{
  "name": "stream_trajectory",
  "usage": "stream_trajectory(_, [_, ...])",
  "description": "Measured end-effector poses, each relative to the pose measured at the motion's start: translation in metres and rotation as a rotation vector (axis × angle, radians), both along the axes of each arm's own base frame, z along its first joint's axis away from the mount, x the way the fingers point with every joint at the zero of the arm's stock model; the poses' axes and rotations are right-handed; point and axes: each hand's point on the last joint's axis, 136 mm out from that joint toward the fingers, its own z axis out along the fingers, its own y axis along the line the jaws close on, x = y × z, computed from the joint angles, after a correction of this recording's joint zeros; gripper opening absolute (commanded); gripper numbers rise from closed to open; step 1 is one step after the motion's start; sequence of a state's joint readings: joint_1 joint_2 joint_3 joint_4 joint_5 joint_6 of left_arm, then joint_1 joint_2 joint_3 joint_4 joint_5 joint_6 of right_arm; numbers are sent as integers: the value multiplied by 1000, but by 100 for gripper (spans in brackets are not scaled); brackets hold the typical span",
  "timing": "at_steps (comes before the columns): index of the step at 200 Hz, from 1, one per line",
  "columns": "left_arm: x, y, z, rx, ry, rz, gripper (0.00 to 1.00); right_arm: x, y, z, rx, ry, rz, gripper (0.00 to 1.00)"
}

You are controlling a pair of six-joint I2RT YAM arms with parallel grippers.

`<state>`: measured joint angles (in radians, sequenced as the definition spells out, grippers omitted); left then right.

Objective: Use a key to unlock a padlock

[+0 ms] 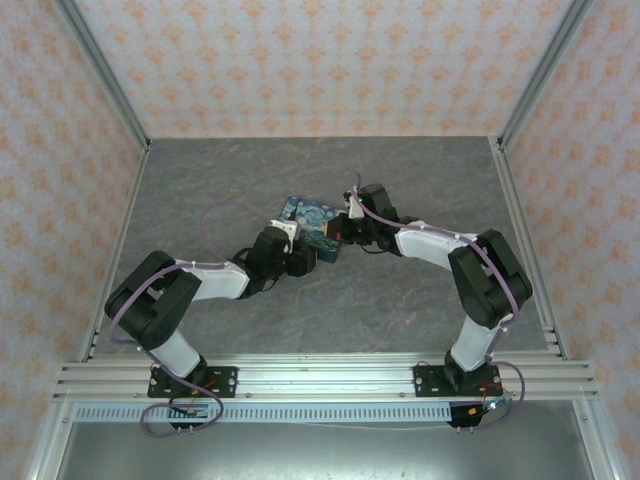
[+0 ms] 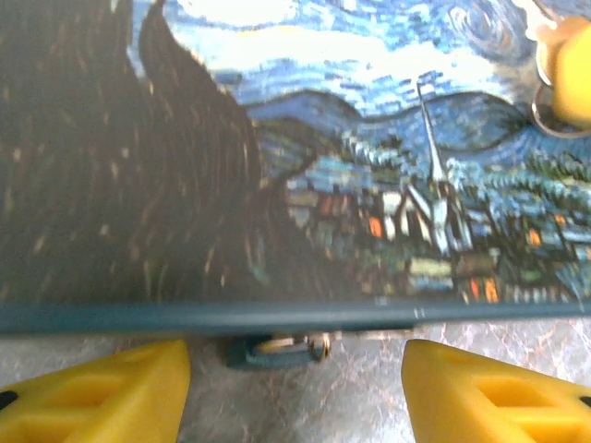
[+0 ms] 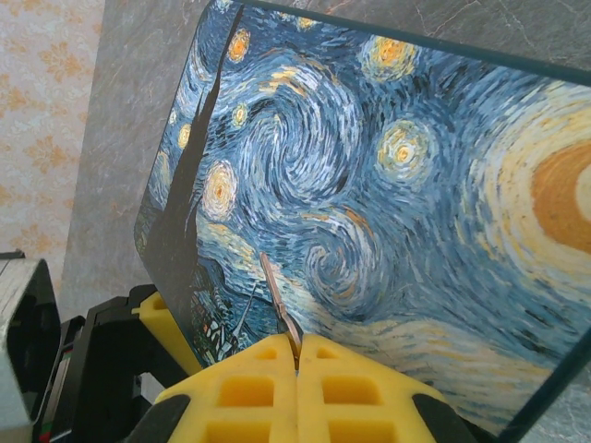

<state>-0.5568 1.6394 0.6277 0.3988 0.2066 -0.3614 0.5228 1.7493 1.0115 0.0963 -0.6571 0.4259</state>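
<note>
Nearest my left wrist camera, my left gripper [image 2: 294,378] holds nothing, its yellow fingers [image 2: 102,397] apart. Between them the padlock [image 2: 277,349] sits just against the near edge of the tin box [image 2: 369,185]; neither finger touches it.

At my right wrist, my right gripper [image 3: 297,349] is pinched together on the key [image 3: 277,295], its blade over the tin box lid.

From above, my left gripper is at the tin box's near-left side and my right at its right end.

Night-sky tin box [image 1: 308,220] lay flat on grey worktop [image 1: 420,180]; patterned walls [image 1: 320,60] stood well behind the box.
</note>
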Motion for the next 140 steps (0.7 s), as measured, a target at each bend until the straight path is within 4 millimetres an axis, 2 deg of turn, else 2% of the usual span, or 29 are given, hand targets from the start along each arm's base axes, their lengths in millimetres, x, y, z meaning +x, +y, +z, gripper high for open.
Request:
stream_trajectory(39, [9,-4,-6,11,4,6,57,1,-2,0,-3,-3,-7,0])
stream_trajectory(93, [10,-8,-18,22,21,-5,46,1,-2,0,-3,-4,-9,0])
stream_trajectory(140, [13,-11,-18,26,15,-13,37,1,-2,0,-3,-4,-9,0])
